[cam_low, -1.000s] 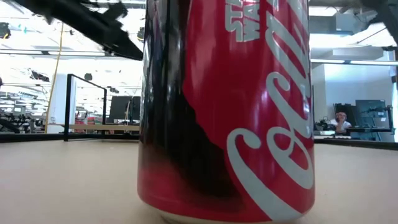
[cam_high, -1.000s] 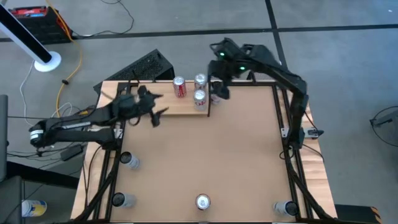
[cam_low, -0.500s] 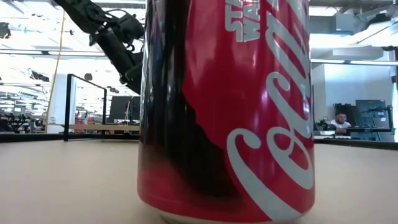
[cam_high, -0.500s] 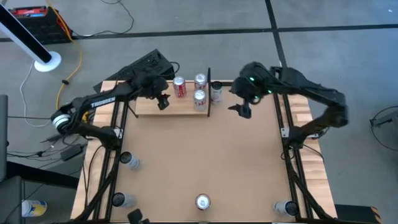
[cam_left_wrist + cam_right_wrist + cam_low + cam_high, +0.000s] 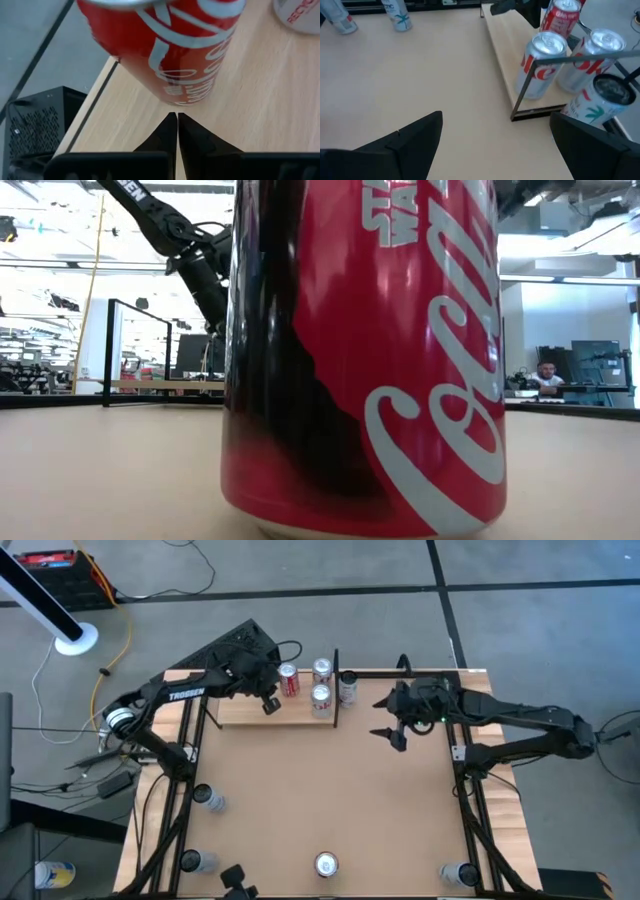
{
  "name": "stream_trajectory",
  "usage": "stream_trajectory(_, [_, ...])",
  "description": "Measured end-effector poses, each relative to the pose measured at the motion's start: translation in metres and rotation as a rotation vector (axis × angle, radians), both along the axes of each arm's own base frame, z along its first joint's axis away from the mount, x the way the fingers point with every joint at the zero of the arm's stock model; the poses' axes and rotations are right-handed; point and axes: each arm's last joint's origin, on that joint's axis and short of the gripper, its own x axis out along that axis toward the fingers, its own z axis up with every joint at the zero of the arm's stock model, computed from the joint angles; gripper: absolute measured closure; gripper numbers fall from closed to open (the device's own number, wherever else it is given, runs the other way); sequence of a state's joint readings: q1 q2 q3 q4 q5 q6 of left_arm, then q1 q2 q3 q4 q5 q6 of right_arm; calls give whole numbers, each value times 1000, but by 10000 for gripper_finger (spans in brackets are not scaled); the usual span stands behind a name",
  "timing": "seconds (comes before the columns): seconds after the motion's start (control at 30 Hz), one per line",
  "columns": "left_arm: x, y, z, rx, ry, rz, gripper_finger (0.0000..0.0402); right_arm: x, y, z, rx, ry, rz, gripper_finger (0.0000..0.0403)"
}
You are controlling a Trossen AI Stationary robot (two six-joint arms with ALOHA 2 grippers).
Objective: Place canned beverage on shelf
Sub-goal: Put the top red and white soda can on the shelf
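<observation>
Tan tabletop (image 5: 330,790) carries the shelf (image 5: 240,712) along its far edge. Left gripper (image 5: 268,703), fingers pressed together and empty, hovers over the shelf just beside the red can (image 5: 289,680). Right gripper (image 5: 390,730), fingers spread, hangs beyond the shelf's black end piece (image 5: 336,690).

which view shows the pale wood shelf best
The high view: the whole pale wood plank shelf with its three cans. The right wrist view gives its black end frame and cans close up, the left wrist view only grain beside a red can; the low view barely shows it.
</observation>
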State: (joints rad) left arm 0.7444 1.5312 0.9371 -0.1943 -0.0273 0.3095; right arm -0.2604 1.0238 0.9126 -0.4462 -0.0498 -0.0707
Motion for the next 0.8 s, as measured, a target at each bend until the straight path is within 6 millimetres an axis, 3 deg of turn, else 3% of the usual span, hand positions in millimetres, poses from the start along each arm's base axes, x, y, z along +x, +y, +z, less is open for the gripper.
stream_trajectory(0.3, [10, -3, 2, 8, -77, -37, 401, 6, -2, -12, 18, 25, -9, 12])
stream_trajectory(0.8, [14, -6, 3, 12, -96, -53, 401, 9, -3, -9, 6, -15, -7, 12])
